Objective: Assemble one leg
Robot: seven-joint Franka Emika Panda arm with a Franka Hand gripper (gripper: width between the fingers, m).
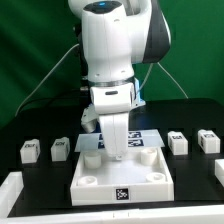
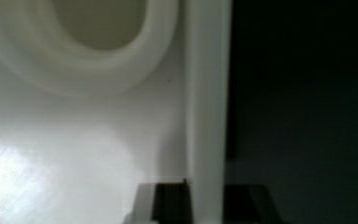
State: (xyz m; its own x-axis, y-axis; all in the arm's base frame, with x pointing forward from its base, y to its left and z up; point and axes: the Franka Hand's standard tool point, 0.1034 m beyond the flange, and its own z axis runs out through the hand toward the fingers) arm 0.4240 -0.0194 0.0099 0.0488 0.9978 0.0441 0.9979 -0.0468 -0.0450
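Four small white legs with marker tags lie on the black table: two on the exterior view's left (image 1: 30,150) (image 1: 60,148) and two on the right (image 1: 178,141) (image 1: 208,141). The large white square tray panel (image 1: 100,172) lies in the middle. My gripper (image 1: 118,150) points straight down at the panel's far edge. In the wrist view, my gripper (image 2: 204,203) has its dark fingertips (image 2: 169,202) on either side of the panel's upright white rim (image 2: 204,100), shut on it. A round corner socket (image 2: 105,30) of the panel shows beside the rim. No leg is in my gripper.
The marker board (image 1: 152,137) lies flat just behind the panel. White rails border the table at the front left (image 1: 10,190) and at the right edge (image 1: 218,172). Cables hang behind the arm.
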